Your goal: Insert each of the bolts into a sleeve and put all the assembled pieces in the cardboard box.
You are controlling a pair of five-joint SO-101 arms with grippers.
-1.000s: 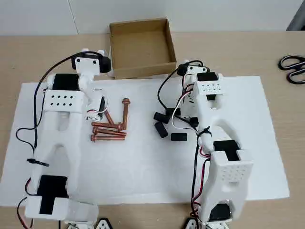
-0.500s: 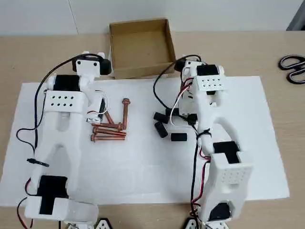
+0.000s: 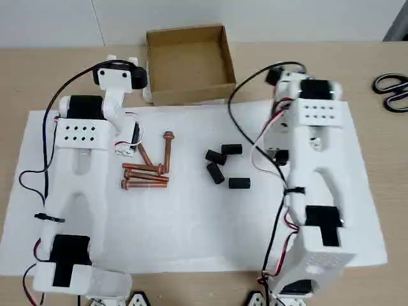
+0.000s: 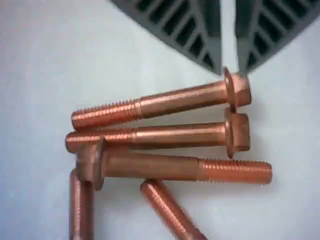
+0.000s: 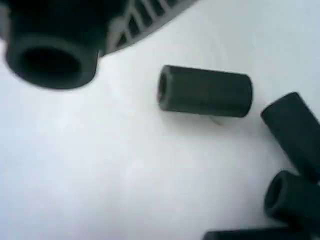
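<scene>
Several copper bolts [image 3: 145,175] [image 4: 175,132] lie in a loose heap on the white sheet [image 3: 191,223]. My left gripper [image 3: 131,137] [image 4: 229,70] hangs just over the head of one bolt, its jaws almost together with only a thin slit and nothing between them. Several black sleeves [image 3: 217,173] [image 5: 205,92] lie at the sheet's middle. To their right my right gripper [image 3: 278,153] is shut on one more black sleeve [image 5: 50,57], held above the sheet with its bore facing the wrist camera. The cardboard box [image 3: 191,95] stands open at the back.
Scissors [image 3: 390,89] lie on the wooden table at the far right, off the sheet. Black cables loop from both arms over the sheet. The front half of the sheet between the two arm bases is bare.
My right arm has swung to the right, away from the group of sleeves, taking one sleeve with it. The left arm has shifted slightly toward the back.
</scene>
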